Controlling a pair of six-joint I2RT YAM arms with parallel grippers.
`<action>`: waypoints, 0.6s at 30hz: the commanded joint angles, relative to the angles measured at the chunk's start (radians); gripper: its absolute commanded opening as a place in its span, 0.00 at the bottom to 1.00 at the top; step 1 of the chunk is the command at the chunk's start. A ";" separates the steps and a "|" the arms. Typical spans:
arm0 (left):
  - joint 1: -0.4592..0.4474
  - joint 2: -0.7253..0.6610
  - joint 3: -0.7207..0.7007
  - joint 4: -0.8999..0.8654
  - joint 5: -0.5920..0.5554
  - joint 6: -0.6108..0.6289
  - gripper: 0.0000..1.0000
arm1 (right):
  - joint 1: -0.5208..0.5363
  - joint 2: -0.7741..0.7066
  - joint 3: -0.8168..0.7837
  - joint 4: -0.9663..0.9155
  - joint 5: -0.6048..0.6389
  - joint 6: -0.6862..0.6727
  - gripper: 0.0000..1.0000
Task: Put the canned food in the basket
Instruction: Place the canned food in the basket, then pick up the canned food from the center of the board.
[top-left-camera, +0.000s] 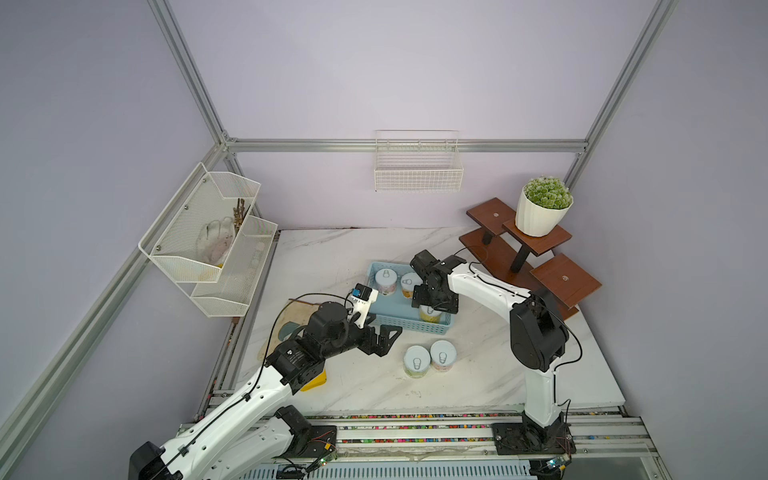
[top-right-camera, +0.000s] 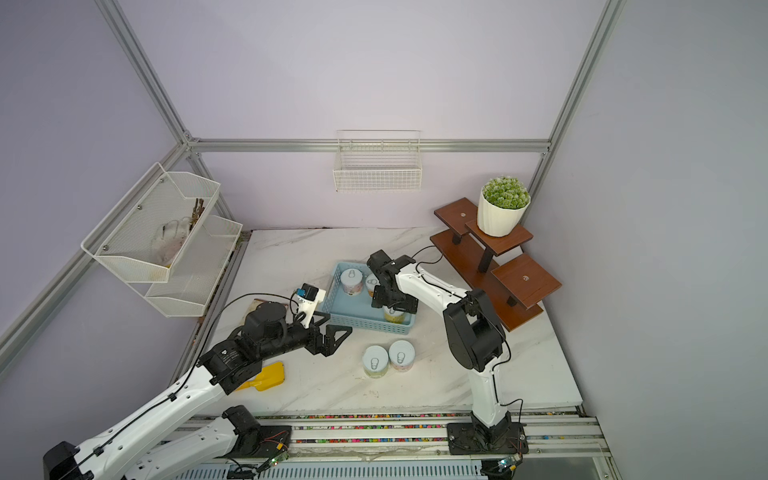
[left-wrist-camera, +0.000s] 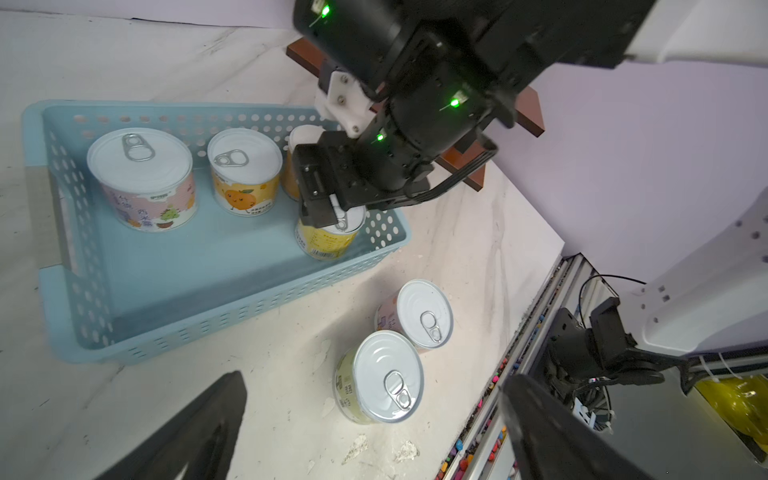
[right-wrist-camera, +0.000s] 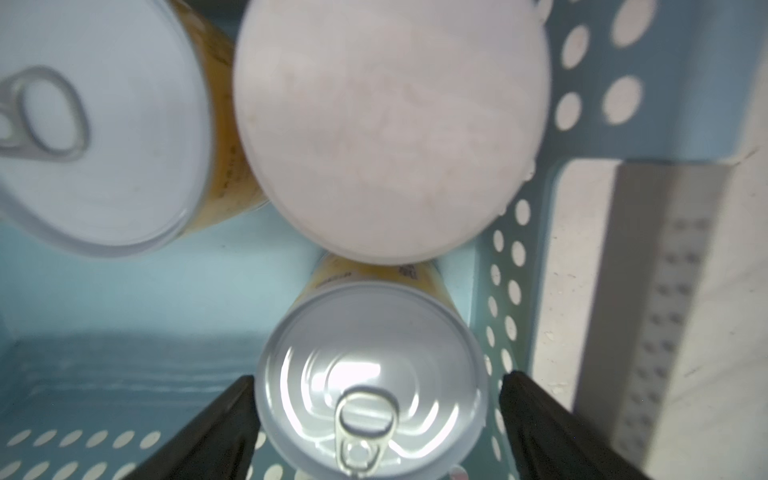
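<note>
The light blue basket stands mid-table and holds several cans. At its far end are a pink-label can, a yellow one and a whitish-top one. My right gripper hangs open over the near right corner. Its fingers straddle a yellow can that stands on the basket floor. Two more cans, green and pink, stand on the marble in front. My left gripper is open and empty, just left of them.
A brown stepped shelf with a potted plant stands at the back right. A white wire basket hangs on the back wall and white mesh racks on the left. A yellow object lies under my left arm.
</note>
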 joint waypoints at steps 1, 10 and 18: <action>0.006 0.008 0.030 -0.031 -0.136 -0.018 1.00 | 0.004 -0.129 -0.011 -0.038 0.040 0.001 0.97; 0.006 -0.025 -0.002 0.079 -0.175 -0.075 1.00 | 0.075 -0.416 -0.279 0.075 0.001 -0.041 0.99; 0.005 0.044 -0.008 0.154 0.066 -0.056 1.00 | 0.143 -0.624 -0.489 0.108 -0.016 0.008 0.99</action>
